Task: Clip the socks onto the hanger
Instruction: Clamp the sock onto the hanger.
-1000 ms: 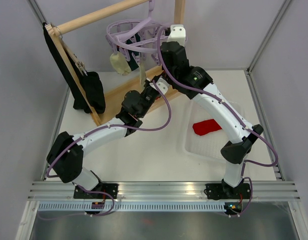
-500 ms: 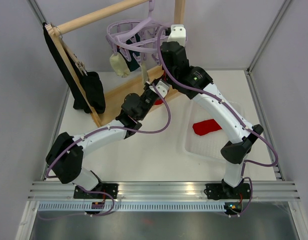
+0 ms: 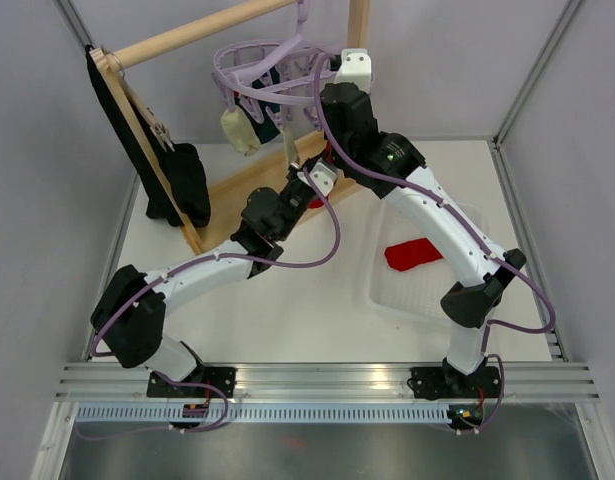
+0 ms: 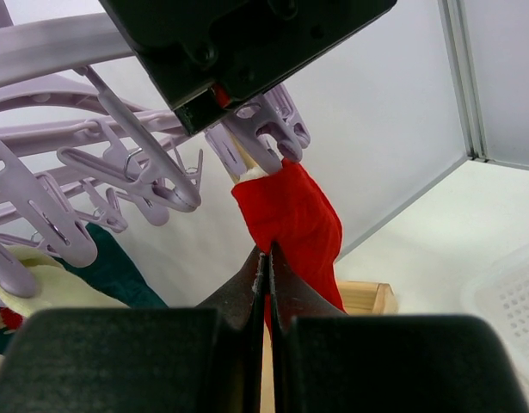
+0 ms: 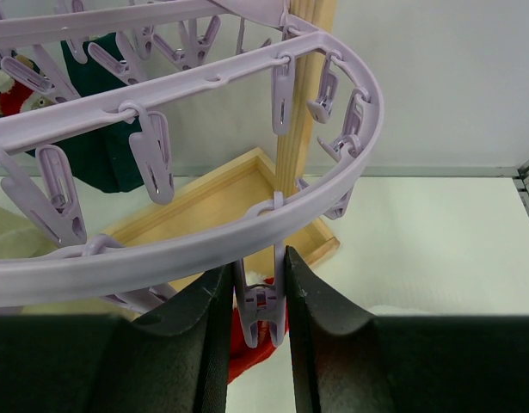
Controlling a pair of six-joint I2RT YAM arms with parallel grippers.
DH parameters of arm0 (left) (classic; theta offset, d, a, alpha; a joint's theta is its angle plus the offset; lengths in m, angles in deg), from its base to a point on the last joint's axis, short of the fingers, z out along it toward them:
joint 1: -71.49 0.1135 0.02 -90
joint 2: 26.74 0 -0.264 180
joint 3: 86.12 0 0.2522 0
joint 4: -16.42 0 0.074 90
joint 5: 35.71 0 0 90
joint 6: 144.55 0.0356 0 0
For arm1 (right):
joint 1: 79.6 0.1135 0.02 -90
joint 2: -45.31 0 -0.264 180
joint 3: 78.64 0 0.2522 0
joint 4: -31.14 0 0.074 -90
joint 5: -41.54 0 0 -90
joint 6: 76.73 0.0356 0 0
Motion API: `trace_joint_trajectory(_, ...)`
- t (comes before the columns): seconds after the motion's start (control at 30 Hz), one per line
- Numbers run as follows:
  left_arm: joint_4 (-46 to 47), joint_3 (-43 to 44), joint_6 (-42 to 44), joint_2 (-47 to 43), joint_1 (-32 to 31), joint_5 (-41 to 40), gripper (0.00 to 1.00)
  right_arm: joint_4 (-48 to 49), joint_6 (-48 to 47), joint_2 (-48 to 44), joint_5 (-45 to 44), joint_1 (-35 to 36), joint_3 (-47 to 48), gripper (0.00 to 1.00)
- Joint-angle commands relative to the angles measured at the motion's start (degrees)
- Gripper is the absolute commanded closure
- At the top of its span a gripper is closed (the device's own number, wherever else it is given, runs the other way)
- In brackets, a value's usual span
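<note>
1. Nearest, the 2 arm bases are bolted to a grey metal rail (image 3: 327, 375) at the front edge of the white table (image 3: 307, 310).
2. Just beyond, right of the middle, a shallow translucent plastic tray (image 3: 417, 295) sits on the table. A second red sock (image 3: 412, 252) lies flat inside it, well apart from both grippers.
3. Further in, the left gripper (image 4: 266, 254) is raised under the hanger. Its jaws are pressed together on the edge of a red fabric sock (image 4: 290, 215), which it holds upright with the cuff at the top.
4. The right gripper (image 5: 255, 268) is directly above. Its 2 fingers pinch a small lavender plastic clip (image 5: 260, 301) from both sides. The clip dangles from the hanger's outer ring, and the red fabric sock shows just below it.
5. In the left wrist view the sock's white-edged cuff meets the lower end of the clip. Whether the clip bites on the cuff cannot be told.
6. The round lavender plastic drying hanger (image 5: 118, 262), with its rings, spokes and many dangling clips, hangs beside the upright post of the wooden rack (image 5: 303, 112).
7. More socks hang from its left side and middle: 2 cream socks (image 3: 239, 128), and dark teal ones with a red-and-white pattern.
8. Farthest left, a long black cloth (image 3: 182, 180) drapes over the end of the wooden rack.
</note>
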Motion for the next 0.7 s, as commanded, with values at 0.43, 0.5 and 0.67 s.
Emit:
trace_joint_trajectory(0.43,7.66,0.19,2.56,-0.26,-3.10,-6.14,0.98,-0.65,-0.06,1.15,-4.07,-0.22,3.68,1.00)
trace_joint_trajectory(0.5,8.63,0.54,2.74,-0.08,-3.11,-7.54,0.98,-0.82,-0.15,1.15,-4.16,-0.30,3.68,1.00)
trace_joint_trajectory(0.67,9.07,1.77,3.53,1.24,-3.11,-8.69,0.98,-1.00,-0.24,1.06,-4.34,-0.30,3.51,1.00)
